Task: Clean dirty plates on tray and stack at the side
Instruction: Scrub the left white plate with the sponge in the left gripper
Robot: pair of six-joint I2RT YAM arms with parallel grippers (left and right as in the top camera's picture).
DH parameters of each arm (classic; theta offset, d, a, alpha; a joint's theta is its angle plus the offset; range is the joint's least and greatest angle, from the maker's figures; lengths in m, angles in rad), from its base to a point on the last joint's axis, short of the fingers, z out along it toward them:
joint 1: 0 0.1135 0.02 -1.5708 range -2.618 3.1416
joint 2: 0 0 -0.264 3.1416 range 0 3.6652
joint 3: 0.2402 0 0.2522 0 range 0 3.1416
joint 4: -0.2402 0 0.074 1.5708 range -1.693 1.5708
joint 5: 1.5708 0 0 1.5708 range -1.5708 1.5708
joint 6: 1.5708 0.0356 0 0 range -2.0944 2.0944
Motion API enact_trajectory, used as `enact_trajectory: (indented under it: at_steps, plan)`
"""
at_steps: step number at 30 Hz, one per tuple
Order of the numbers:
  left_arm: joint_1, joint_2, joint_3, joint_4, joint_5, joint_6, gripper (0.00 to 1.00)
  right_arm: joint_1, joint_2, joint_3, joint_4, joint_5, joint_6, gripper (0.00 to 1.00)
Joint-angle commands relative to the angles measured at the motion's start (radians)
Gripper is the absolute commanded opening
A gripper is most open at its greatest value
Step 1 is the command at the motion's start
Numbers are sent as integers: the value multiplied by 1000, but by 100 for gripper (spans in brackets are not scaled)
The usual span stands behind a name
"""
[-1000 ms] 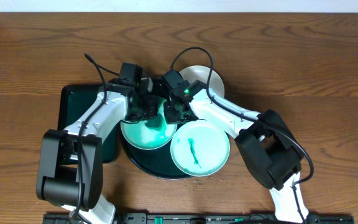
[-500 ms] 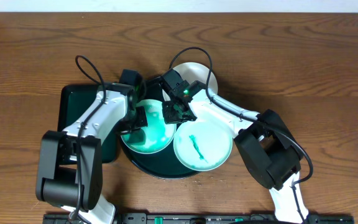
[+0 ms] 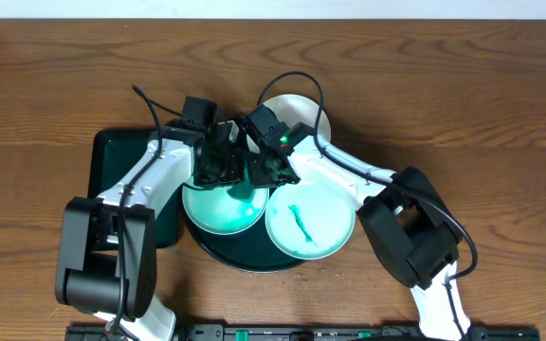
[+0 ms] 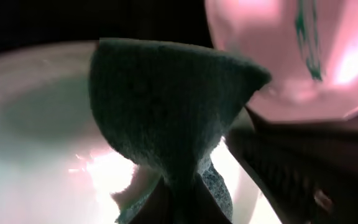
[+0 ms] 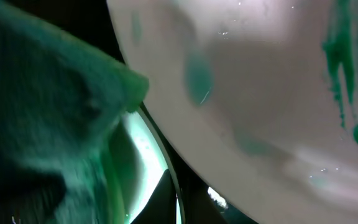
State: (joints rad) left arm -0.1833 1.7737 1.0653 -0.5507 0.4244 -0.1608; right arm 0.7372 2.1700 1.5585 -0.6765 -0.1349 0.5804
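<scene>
Teal plate (image 3: pixel 218 210) sits left-centre of frame on round tray (image 3: pixel 245 260), mid-scrub we reckon. Left tool (image 3: pixel 218 163) over its upper edge, clamped on dark sponge (image 4: pixel 166 112), nearer of two. Right tool (image 3: pixel 259 169) just beside, at plate's upper right; can't tell its grip. Streaked plate (image 3: pixel 311 223) crowds right side. Third plate (image 3: pixel 301 116) behind, upper centre. Rectangular tray (image 3: pixel 112 161) far left.

A dark green sponge (image 4: pixel 166 112), pinched at its lower end, stands over a pale, teal-tinted plate (image 4: pixel 36 137); a second plate (image 4: pixel 272 74), bearing a green smear (image 4: pixel 308 37), fills the upper right
</scene>
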Motion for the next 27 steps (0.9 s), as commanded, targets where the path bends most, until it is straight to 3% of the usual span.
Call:
enact_trajectory:
  at_steps: [1, 5, 9, 13, 20, 27]
  plan:
    - [2, 11, -7, 8, -302, -92, 7, 1, 49, -2, -11, 33, -2, 2]
    - [2, 11, -7, -116, -541, -208, 7, 1, 49, -2, -12, 33, -2, 2]
    - [2, 11, -7, -237, -620, -245, 7, 1, 49, -2, -11, 32, -2, 1]
    - [2, 10, -7, -286, -559, -235, 7, 2, 49, -2, -13, 27, -2, 1]
    - [3, -7, 80, -291, -278, -96, 7, 0, 49, -2, -15, 6, -14, 1]
    - [39, -110, 288, -389, -253, -94, 7, -3, 48, -2, -15, -65, -90, 1]
